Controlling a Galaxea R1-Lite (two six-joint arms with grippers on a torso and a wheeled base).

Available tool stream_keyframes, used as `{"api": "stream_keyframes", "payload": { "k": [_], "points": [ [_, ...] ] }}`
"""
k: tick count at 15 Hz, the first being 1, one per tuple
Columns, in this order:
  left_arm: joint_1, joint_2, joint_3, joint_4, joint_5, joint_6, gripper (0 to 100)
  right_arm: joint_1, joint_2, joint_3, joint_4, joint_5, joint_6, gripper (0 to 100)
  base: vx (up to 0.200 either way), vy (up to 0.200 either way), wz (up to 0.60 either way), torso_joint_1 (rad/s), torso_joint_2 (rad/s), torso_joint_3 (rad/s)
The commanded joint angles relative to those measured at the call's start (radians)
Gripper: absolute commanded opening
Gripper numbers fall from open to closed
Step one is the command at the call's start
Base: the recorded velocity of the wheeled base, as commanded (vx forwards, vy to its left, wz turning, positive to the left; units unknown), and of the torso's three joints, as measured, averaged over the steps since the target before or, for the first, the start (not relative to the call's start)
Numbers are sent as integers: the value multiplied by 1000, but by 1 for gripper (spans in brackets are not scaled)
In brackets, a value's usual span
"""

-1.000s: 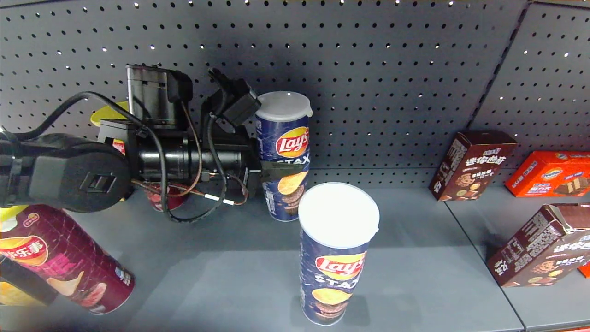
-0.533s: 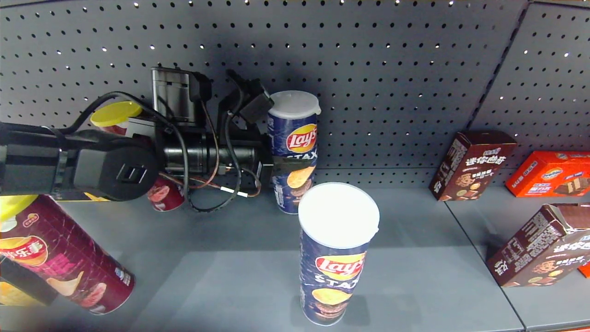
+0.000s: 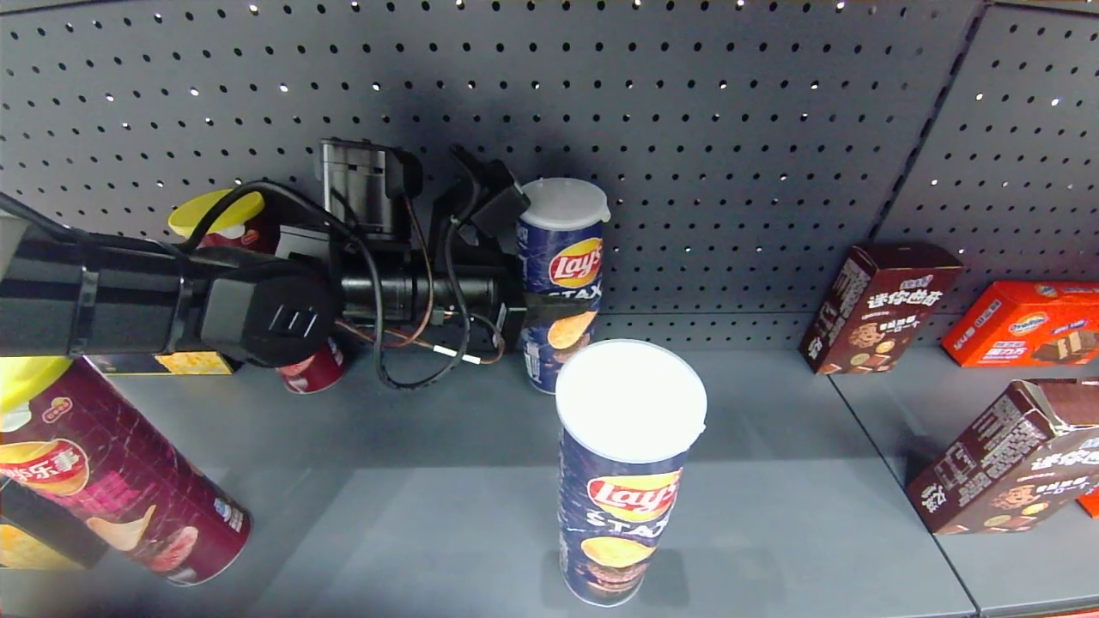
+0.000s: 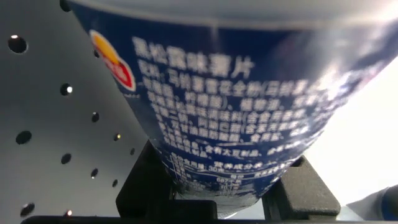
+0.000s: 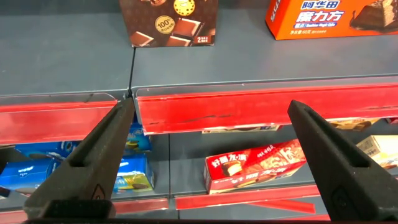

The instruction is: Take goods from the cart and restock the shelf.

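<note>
Starting at the far left of the shelf [image 3: 412, 481], a maroon can [image 3: 129, 489] sits near the front edge. Behind it a yellow-lidded can [image 3: 215, 215] stands by the pegboard [image 3: 730, 129], partly hidden by the left arm. That arm stretches in from the left along the back of the shelf, and the left claw [image 3: 549, 313] is clamped on a blue can [image 3: 562, 275], with one finger lying across the can's front at mid-height. The can is upright, white lid on top, just in front of the pegboard; whether its base touches the shelf I cannot tell. In the left wrist view, two black fingers [image 4: 144, 186] hug the can's rounded wall, one on each side. Nearer the front edge a second blue can [image 3: 622, 481] stands upright, a little right of the held one. Over on the right a brown box [image 3: 876, 305] stands at the back with an orange box [image 3: 1022, 322] beside it, and another brown box [image 3: 1004, 459] sits nearer the front. The right claw [image 5: 211, 165] is spread wide with nothing between its fingers. It faces lower shelves with red rails [image 5: 261, 102] and boxed goods [image 5: 255, 171].
</note>
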Motion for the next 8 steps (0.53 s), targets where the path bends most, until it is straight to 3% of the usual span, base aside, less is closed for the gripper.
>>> {"api": "stream_keyframes", "payload": {
  "k": [1, 8],
  "points": [
    [-1, 20, -10, -2, 0, 1, 0, 0, 2, 0, 0, 1, -1, 100, 0, 0, 0, 0, 0, 0],
    [-1, 55, -8, -22, 1, 18, 0, 0, 2, 0, 0, 1, -1, 100, 0, 0, 0, 0, 0, 0]
  ]
}}
